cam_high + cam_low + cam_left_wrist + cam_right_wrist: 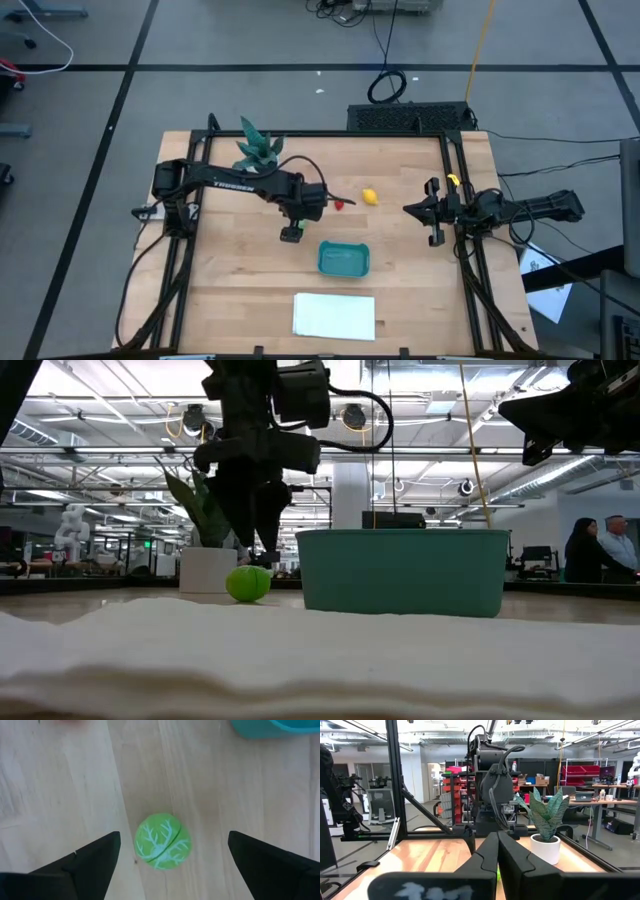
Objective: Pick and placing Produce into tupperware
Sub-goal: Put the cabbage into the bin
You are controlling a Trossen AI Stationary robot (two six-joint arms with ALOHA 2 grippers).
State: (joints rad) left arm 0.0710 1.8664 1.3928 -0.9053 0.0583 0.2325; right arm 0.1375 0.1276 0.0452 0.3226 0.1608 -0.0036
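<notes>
The left pincer (170, 857) hangs wide open over the green ball (162, 847), which lies on the bench (60, 795) just beside the blue box (343, 259). If one finger touches first, the ball could roll away. The right pincer (497, 855) is clenched, empty, far from the box.

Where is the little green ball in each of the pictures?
High view: not visible; the left gripper is over that spot.
Low view: green ball on the table, left of the teal container.
Left wrist view: ball between the open fingers.
Right wrist view: only a green sliver behind the fingers, perhaps it.
Shared landmark: the teal container.
</notes>
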